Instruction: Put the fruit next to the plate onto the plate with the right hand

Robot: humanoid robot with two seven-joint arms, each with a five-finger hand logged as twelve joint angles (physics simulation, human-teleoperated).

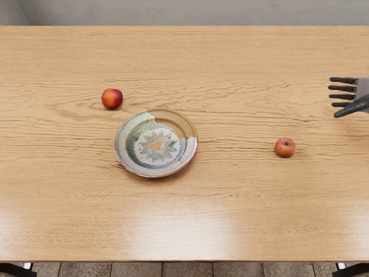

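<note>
Beside plate (123,142): red fruit (112,98) | apart: second fruit (285,147) | right hand (350,97) spread

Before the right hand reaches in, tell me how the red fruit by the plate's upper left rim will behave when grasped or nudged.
The red fruit looks round and sits free on the flat table, so a nudge would probably roll it. Its smooth skin may slip in a grasp. It looks firm, likely keeping shape.

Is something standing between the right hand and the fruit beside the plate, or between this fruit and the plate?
Nothing visible. Bare table lies between the right hand and the red fruit, and between it and the plate. The second fruit sits off that path.
</note>
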